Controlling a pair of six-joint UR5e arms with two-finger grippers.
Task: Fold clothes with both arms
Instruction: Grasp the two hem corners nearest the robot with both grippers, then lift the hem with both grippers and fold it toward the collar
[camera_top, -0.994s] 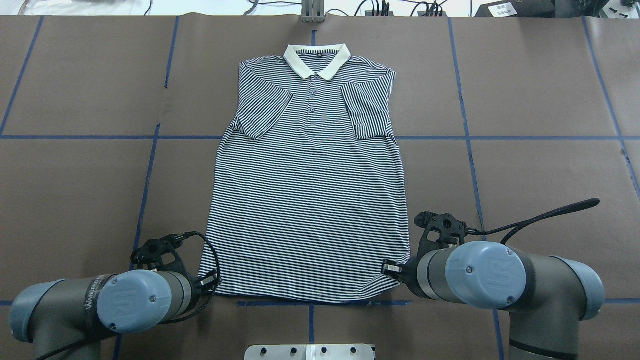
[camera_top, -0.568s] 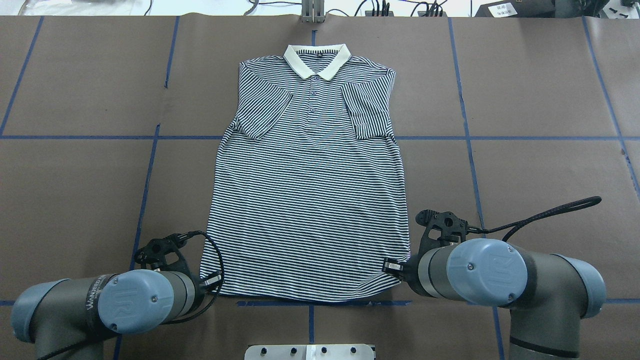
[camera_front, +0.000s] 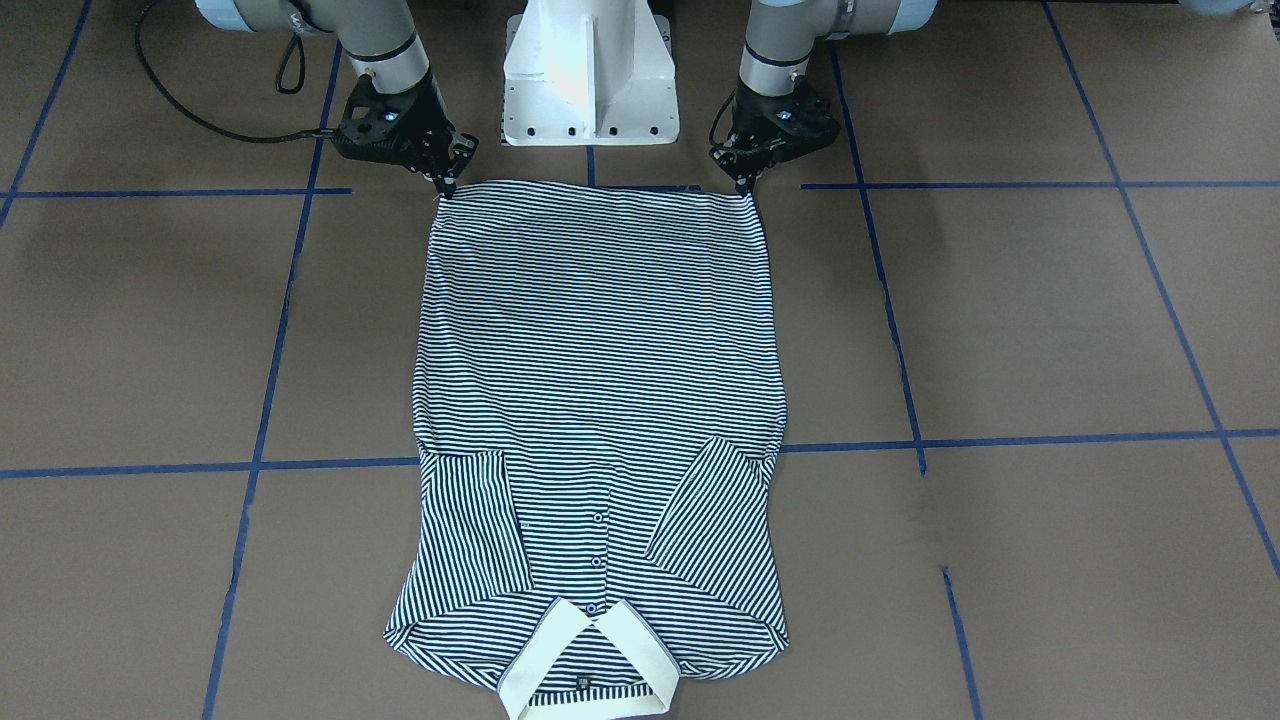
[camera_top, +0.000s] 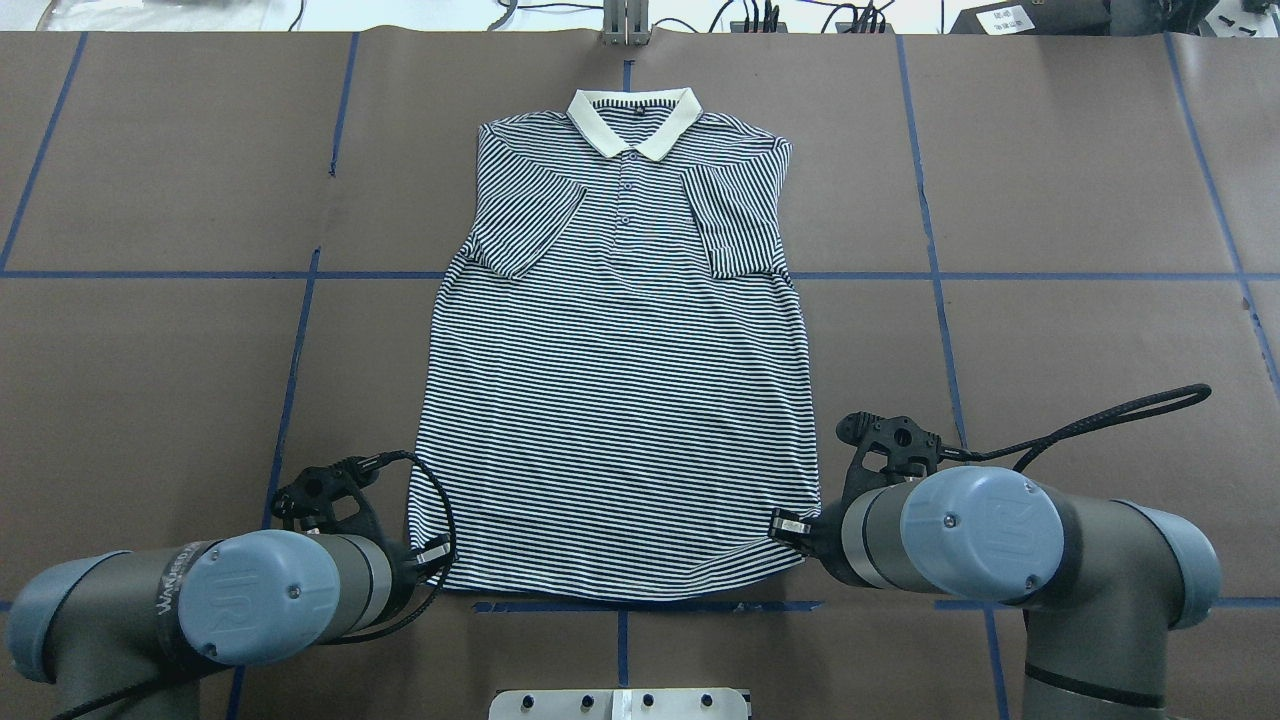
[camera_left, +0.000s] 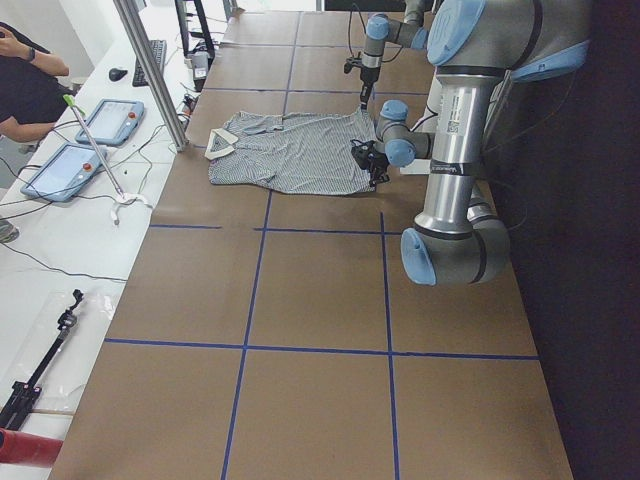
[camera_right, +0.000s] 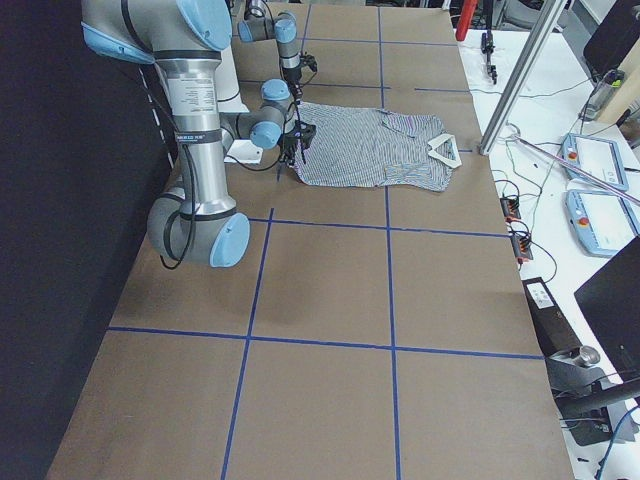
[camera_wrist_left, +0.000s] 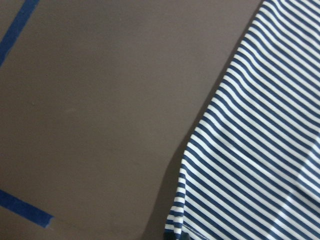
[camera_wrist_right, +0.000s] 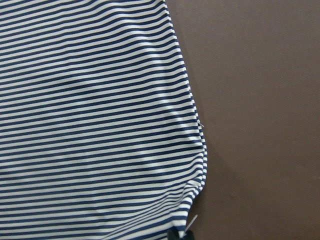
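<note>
While the brown table (camera_top: 1090, 330) is stretching wide past both side edges, one striped polo shirt (camera_top: 620, 400) is lying flat at its middle, collar (camera_top: 634, 125) away from the robot. Two grippers are working: the left gripper (camera_front: 745, 186) and the right gripper (camera_front: 444, 192) are each clamping, fingers together, one near hem corner.

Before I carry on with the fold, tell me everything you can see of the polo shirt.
The polo shirt is soft knit cloth with narrow navy-and-white stripes, a plain cream collar and small dark buttons. It lies flat, front up, on the brown table, collar away from the robot, both short sleeves folded in over the chest. The left gripper and right gripper each pinch a hem corner nearest the robot.
</note>
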